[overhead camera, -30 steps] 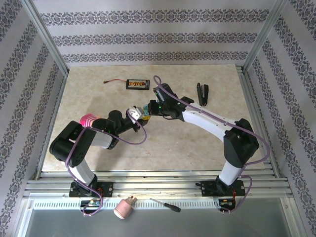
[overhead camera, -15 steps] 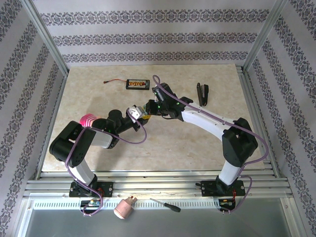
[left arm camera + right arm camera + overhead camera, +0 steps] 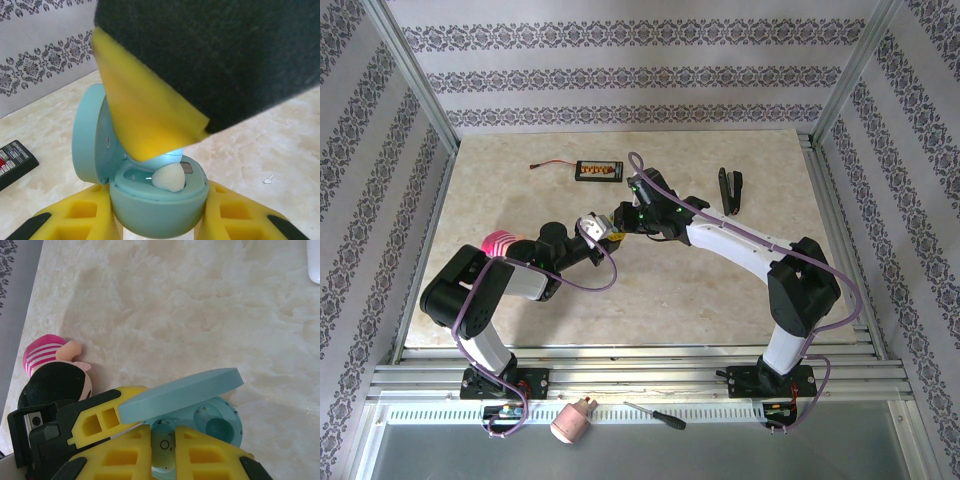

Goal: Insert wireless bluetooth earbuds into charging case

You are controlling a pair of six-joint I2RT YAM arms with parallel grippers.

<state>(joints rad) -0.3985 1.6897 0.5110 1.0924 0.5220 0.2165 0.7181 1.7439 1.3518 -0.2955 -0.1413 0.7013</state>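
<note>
1. The beige marble-patterned counter [image 3: 650, 290] carries the scene, and the two arms meet above its middle.
2. The left end effector [image 3: 155, 200] has yellow plastic fingers [image 3: 75, 215]. We see it clamped on the lower shell of the charging case, one finger on each side.
3. The right end effector [image 3: 163, 432] has its yellow fingers drawn almost together. It reaches into the open case from above and pinches the pale blue earbud. In the left wrist view one of its fingers [image 3: 145, 120] covers most of that earbud.
4. A pink-and-white striped soft toy [image 3: 45, 352] lies on the counter beside the left arm, apart from the case.
5. The rounded, pebble-shaped pale blue plastic charging case [image 3: 150, 220] has its mouth facing the right end effector. Its lid [image 3: 87, 135] is swung open on the left and stands on edge. From the right wrist we see the lid [image 3: 180, 392] edge-on as a slanted slab.
6. A small white soft tip sits on the pale blue earbud. Its broader, rounded end is to the right.
7. The small glossy pale blue earbud [image 3: 162, 161] sits at the case mouth. From the right wrist its long axis [image 3: 164, 444] runs along the gap between the fingers, and it bears a small ring mark. We cannot tell its tilt from the left wrist.
</note>
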